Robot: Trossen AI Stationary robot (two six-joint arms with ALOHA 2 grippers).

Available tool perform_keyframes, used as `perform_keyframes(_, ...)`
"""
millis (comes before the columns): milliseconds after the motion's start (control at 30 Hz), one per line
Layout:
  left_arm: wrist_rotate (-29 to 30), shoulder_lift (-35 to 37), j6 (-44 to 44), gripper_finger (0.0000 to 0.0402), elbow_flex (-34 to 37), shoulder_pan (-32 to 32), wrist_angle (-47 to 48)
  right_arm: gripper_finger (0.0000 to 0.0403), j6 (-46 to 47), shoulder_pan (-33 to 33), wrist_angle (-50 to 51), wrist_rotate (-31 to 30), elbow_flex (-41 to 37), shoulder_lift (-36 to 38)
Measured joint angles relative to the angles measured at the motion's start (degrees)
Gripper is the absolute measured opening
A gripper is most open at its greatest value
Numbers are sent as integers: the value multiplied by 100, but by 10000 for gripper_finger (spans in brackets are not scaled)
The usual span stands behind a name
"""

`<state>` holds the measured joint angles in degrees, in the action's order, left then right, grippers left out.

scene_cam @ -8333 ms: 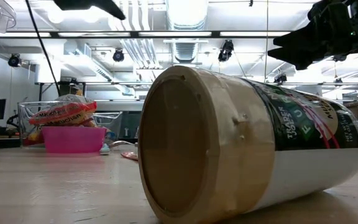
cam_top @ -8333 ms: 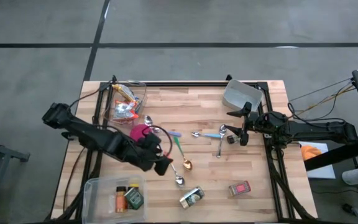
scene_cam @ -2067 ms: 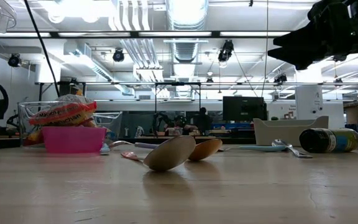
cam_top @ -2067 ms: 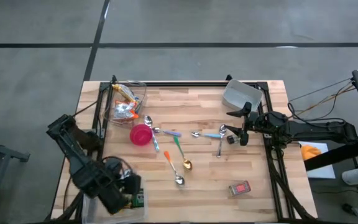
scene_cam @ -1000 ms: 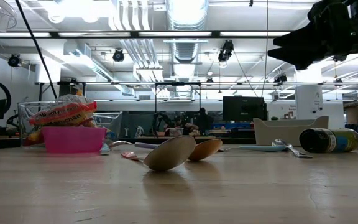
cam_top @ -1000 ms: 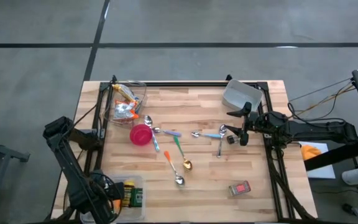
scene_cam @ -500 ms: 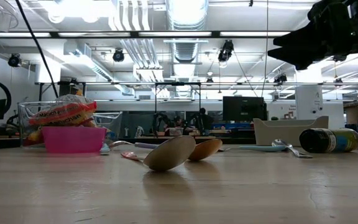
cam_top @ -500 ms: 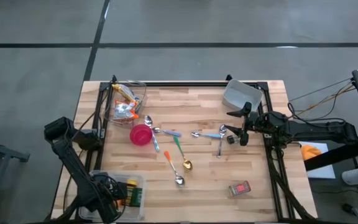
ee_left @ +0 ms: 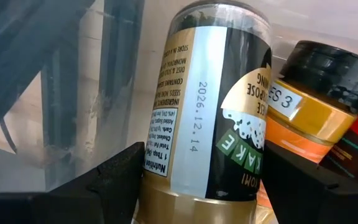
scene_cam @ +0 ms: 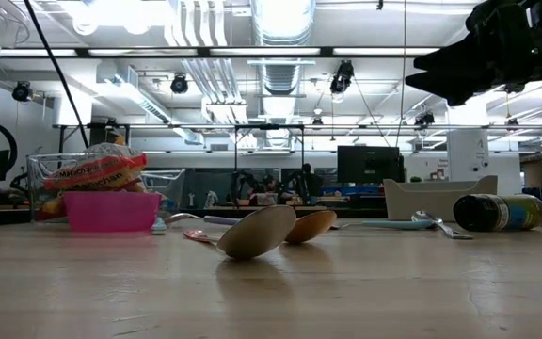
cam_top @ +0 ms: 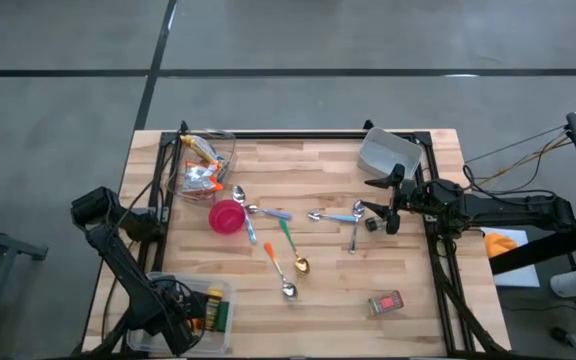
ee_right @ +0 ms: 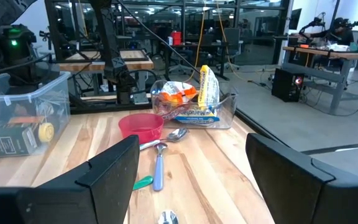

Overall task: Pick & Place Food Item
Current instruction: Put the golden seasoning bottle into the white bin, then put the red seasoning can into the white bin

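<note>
Left tool [ee_left: 197,180] low inside the clear bin [cam_top: 158,296] at the bench's [cam_top: 328,200] near left corner, jaws wide, gripping the gold-capped jar [ee_left: 213,106]. Jar's long axis along the fingers. Right tool [ee_right: 191,180] open, empty, well apart.

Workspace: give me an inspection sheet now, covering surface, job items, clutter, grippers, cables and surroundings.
Surface: wooden table, black frame along its edges.
Job's things: seasoning jar held in the clear bin at the near left corner, beside an orange-labelled jar; red packet lying loose on the table.
Clutter: pink bowl, several spoons, clear snack container, grey tray, small dark jar.
Grippers: left gripper in the bin, fingers either side of the seasoning jar; right gripper open above the table's right side.
Cables: bundle on the left arm; wires off the right edge.
Surroundings: grey floor; lab benches behind.
</note>
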<state>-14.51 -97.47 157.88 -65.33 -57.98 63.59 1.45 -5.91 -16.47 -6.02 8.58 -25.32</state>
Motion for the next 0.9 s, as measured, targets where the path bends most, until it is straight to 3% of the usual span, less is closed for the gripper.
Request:
perform_keyframes(200, -32, -6, -11, 290, 3, 0, 4, 290, 0, 2, 0, 0, 0, 0)
perform_keyframes(467, -50, -9, -13, 341, 5, 0, 26, 290, 1, 2, 0, 0, 0, 0)
perform_keyframes(900, 48, 44, -85, 346, -118, -15, 83, 290, 1, 2, 0, 0, 0, 1)
